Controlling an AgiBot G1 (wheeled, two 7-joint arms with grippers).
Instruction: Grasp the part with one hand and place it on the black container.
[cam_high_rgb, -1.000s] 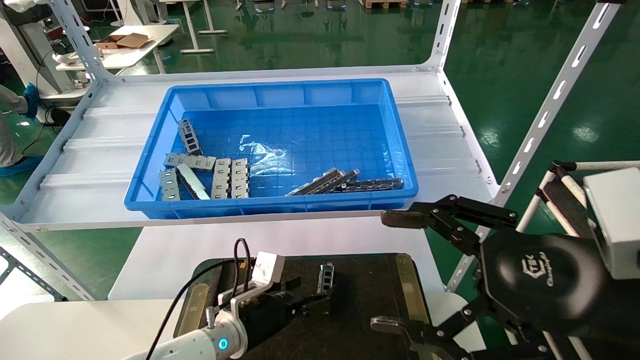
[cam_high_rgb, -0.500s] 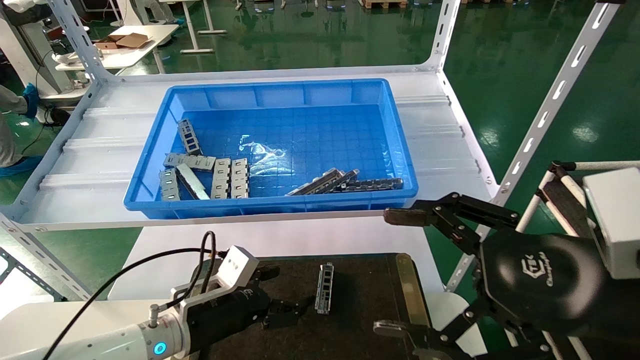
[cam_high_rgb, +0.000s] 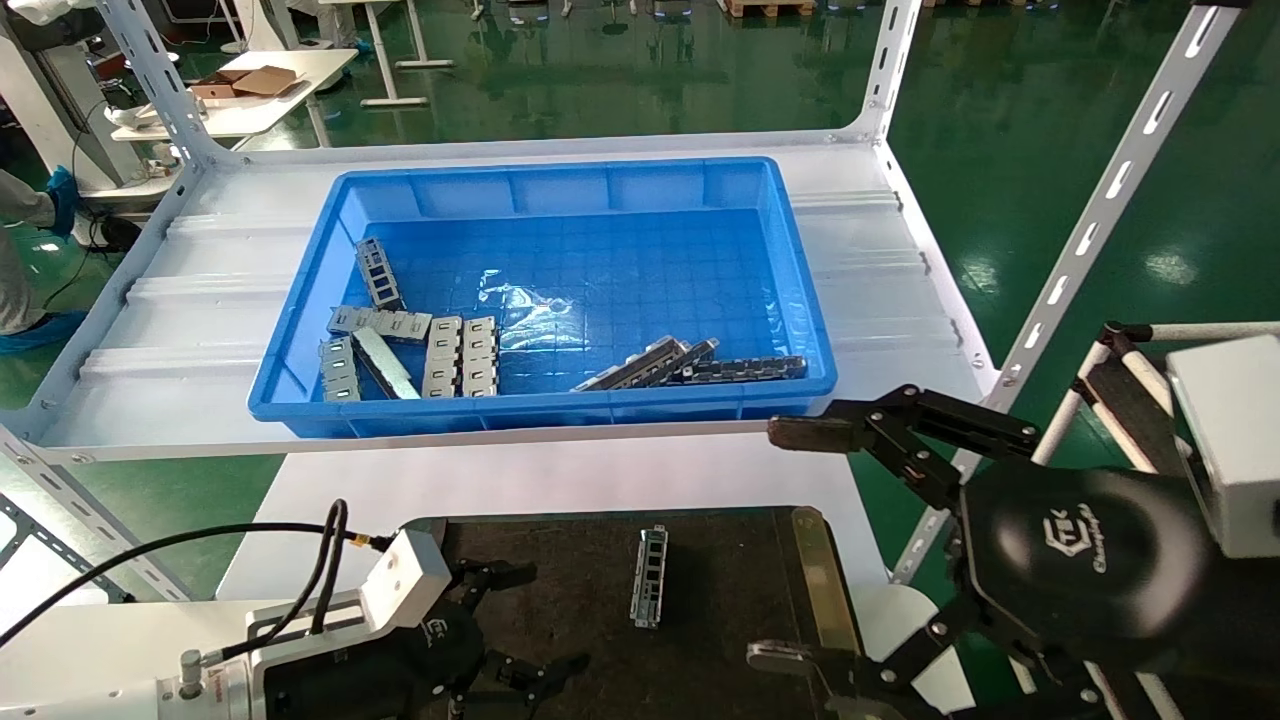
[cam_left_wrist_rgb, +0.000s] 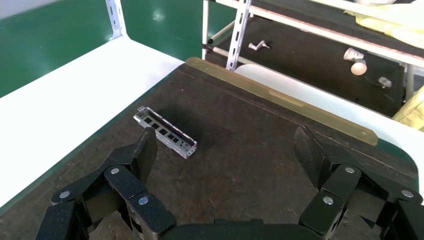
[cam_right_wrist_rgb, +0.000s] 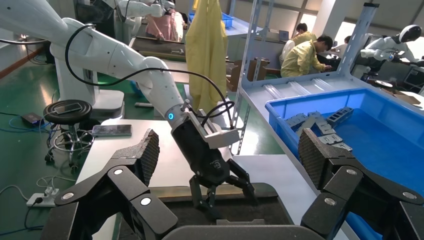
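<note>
So the part (cam_high_rgb: 649, 577) is lying flat on the tray (cam_high_rgb: 740, 590), roughly mid-tray, long way pointing toward the bin (cam_high_rgb: 790, 290), cutouts facing up. Nothing is touching it.

The left gripper (cam_high_rgb: 525, 625) sits low over the near-left corner of the tray, off to the left of the part and apart from it. Jaws are spread wide with nothing between them. From the left wrist camera you can see both black fingers (cam_left_wrist_rgb: 142, 152) splayed out over the rough dark surface, and the part (cam_left_wrist_rgb: 165, 132) lies just beyond one fingertip, not between the two. A brass strip (cam_left_wrist_rgb: 280, 100) runs along the far edge of the tray (cam_left_wrist_rgb: 240, 150) in that view.

The right gripper (cam_high_rgb: 790, 545) hangs over the right edge of the tray, near the brass strip (cam_high_rgb: 820, 575) there. Its jaws are wide open too, empty, one finger up near the shelf edge and the other down by the tray's near side. Its wrist camera looks across at the left gripper (cam_right_wrist_rgb: 220, 192) over the tray, with the bin (cam_right_wrist_rgb: 380, 130) off to the side.

The bin sits on the white shelf (cam_high_rgb: 180, 330) behind, with a bunch of grey slotted blocks (cam_high_rgb: 460, 357) at its near-left and a couple of long bars (cam_high_rgb: 650, 365) plus a darker bar (cam_high_rgb: 745, 369) near the front wall.
</note>
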